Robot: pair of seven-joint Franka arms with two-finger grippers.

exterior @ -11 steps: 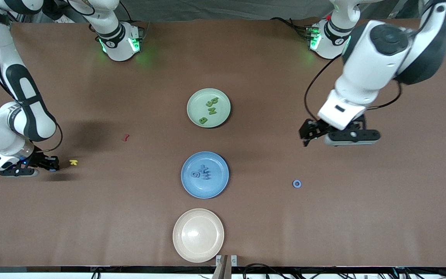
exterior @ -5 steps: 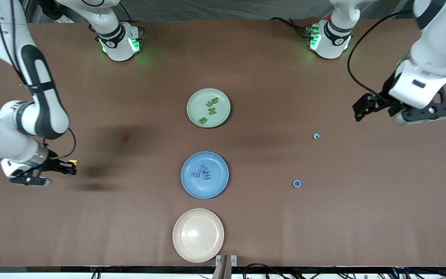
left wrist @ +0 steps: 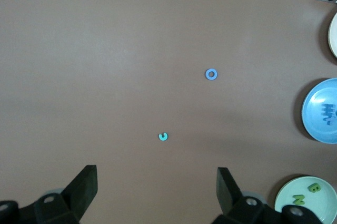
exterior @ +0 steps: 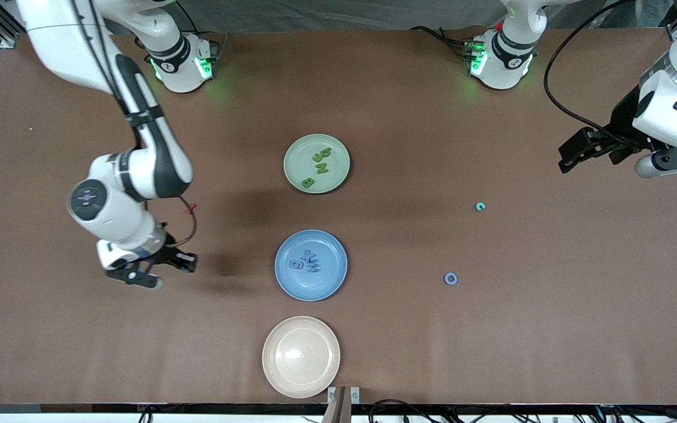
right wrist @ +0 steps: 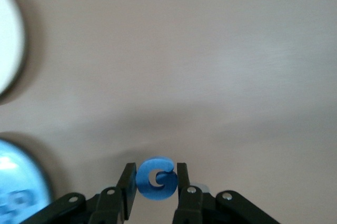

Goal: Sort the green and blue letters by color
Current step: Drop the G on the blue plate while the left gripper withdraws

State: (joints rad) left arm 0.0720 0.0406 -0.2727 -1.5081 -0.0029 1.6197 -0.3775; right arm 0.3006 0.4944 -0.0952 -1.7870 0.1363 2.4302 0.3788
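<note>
Right gripper (right wrist: 156, 182) — jaws clamped on a blue letter (right wrist: 156, 178); left gripper (left wrist: 157, 192) waits — jaws wide, empty.

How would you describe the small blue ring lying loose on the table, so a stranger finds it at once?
Start at the blue plate. Toward the left arm's end lies the blue ring, flat on the bare table. Its neighbour, a teal letter, is an open curve; the ring is closed.
</note>
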